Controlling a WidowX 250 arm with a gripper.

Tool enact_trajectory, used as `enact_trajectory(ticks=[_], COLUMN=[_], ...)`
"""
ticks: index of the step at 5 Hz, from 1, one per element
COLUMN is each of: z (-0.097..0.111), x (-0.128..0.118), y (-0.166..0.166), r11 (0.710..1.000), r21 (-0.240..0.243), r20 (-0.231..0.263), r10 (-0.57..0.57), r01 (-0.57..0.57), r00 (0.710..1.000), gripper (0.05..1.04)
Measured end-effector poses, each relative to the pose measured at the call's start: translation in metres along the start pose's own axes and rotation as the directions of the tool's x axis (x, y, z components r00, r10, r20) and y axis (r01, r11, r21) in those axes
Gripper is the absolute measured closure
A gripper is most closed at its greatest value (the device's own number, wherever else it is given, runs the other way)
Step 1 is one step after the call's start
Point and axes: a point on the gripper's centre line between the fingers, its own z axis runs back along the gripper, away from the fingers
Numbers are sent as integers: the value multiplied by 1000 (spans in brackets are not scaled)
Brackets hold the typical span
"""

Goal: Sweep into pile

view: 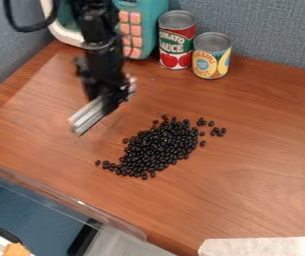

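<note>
Camera view: you see the black two-finger gripper (116,94) over the upper-left part of the brown wood-grain tabletop (261,190), its arm entering at the top edge; a long silvery, ribbed strip (90,117) slants down and left from its lower end; whether the gripper is open, closed or clamped on that strip, you cannot tell; the small, glossy black beans (160,147) form a dense elongated heap near the centre, down and right of the gripper, with loose ones beside its upper-right side and a short trail at its lower left; behind, you find a teal toy with pink square buttons (151,31), a tall metal can with a red and green label (177,41) and a shorter metal can with a yellow and blue label (212,56), all upright before a blue-grey fabric partition (271,30); pale tape (261,246) marks the lower-right edge.
</note>
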Motion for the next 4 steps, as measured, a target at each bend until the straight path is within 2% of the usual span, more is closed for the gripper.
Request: enact_trajectory(ticks=[1, 2, 3, 4], z=[-16, -35, -39, -40], x=[-30, -51, -49, -47], y=[-9, -23, -30, -35], r11=[982, 931, 888, 873], r21=[-39, -77, -112, -117], r20=[-54, -53, -4, 15], r10=[180, 354, 448, 478], r01=[-182, -358, -445, -473], r00=[982, 934, 894, 878], gripper=[703, 703, 703, 703])
